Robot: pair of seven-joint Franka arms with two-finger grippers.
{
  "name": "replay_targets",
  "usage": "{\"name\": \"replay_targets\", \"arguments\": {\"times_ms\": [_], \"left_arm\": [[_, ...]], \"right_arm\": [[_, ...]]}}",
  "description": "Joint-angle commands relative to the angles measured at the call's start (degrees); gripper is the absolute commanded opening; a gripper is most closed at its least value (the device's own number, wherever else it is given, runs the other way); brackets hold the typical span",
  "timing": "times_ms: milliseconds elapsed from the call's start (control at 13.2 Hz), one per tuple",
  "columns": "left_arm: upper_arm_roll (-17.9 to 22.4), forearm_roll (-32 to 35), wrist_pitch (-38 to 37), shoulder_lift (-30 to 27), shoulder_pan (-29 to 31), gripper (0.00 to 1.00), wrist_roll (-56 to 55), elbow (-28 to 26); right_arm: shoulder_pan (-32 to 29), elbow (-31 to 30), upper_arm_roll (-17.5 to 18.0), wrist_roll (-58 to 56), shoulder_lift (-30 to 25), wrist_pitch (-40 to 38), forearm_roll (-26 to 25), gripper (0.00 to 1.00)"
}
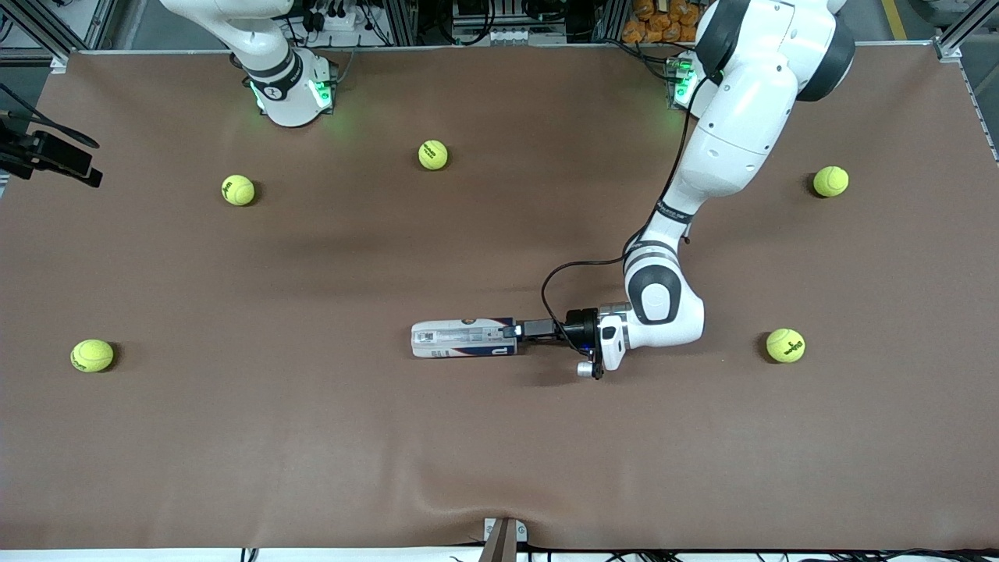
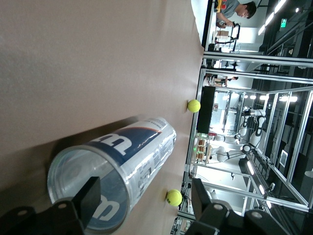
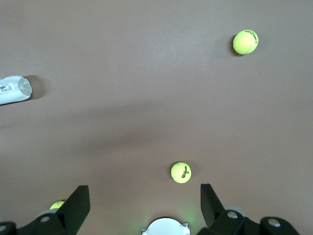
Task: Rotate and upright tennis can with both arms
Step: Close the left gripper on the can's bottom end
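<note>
The tennis can [image 1: 460, 338] lies on its side on the brown table, lengthwise between the two arms' ends. The left arm reaches down to it. My left gripper [image 1: 521, 329] is at the can's end that faces the left arm's end of the table. In the left wrist view the can [image 2: 132, 152] fills the foreground. One finger [image 2: 88, 200] sits in front of its round end face, while the other finger [image 2: 201, 196] stands apart from the can's wall, so the left gripper [image 2: 144, 200] is open. My right gripper [image 3: 145, 205] hangs open and empty high over the right arm's end of the table, with the can [image 3: 12, 89] far off.
Several tennis balls lie scattered: one [image 1: 433, 154] between the bases, one [image 1: 237, 190] and one [image 1: 92, 355] toward the right arm's end, one [image 1: 830, 181] and one [image 1: 785, 345] toward the left arm's end. My dark right gripper [image 1: 47, 154] juts in at the table's edge.
</note>
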Motion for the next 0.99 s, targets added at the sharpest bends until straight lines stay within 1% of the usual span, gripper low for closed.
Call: {"name": "replay_targets", "arguments": {"times_ms": [0, 76, 152, 228, 303, 683, 910], "left_arm": [[0.3, -3.6, 0.6, 2.0, -1.2, 0.62, 4.0, 1.9], [0.2, -4.9, 0.6, 2.4, -1.2, 0.49, 6.1, 1.9], [0.2, -6.2, 0.6, 2.6, -1.2, 0.34, 7.3, 1.9], [0.3, -6.2, 0.6, 2.4, -1.2, 0.15, 6.9, 1.9], [0.3, -6.0, 0.6, 2.2, -1.2, 0.0, 6.8, 1.8], [0.3, -5.8, 0.5, 1.0, -1.1, 0.0, 6.4, 1.9], [0.8, -4.1, 0.5, -2.7, -2.0, 0.0, -2.3, 2.0]], "right_arm": [[-0.6, 0.8, 0.6, 0.8, 0.0, -0.3, -0.1, 1.0], [-0.6, 0.8, 0.6, 0.8, 0.0, -0.3, -0.2, 1.0], [-0.6, 0.8, 0.6, 0.8, 0.0, -0.3, -0.1, 1.0], [-0.6, 0.8, 0.6, 0.7, 0.0, -0.3, -0.1, 1.0], [-0.6, 0.8, 0.6, 0.8, 0.0, -0.3, -0.1, 1.0], [-0.6, 0.8, 0.6, 0.7, 0.0, -0.4, -0.1, 1.0], [-0.6, 0.8, 0.6, 0.7, 0.0, -0.3, -0.1, 1.0]]}}
